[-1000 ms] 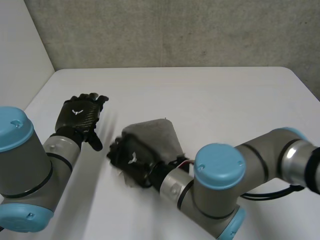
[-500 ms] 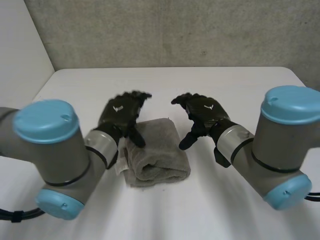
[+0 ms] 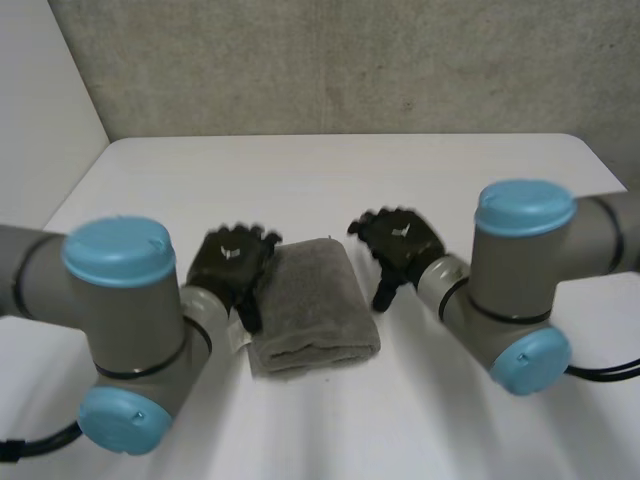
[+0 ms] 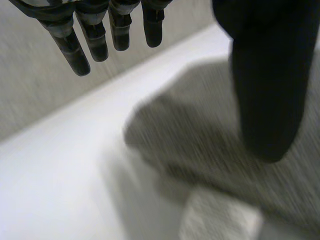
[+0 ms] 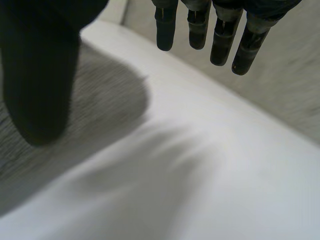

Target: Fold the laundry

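Left hand [image 3: 232, 262]: fingers relaxed and open, holding nothing, thumb at the towel's left edge. Right hand [image 3: 402, 240]: likewise open and empty, just off the right edge. Grey towel [image 3: 312, 305] lies between them on the white table [image 3: 450, 180], left hand nearer. Its long axis runs away from the robot. It looks already folded: a thick rectangle, bulkier along the near edge.

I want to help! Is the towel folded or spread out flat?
Folded. The grey towel is a small thick bundle with a rounded doubled edge, lying between the left hand and right hand.
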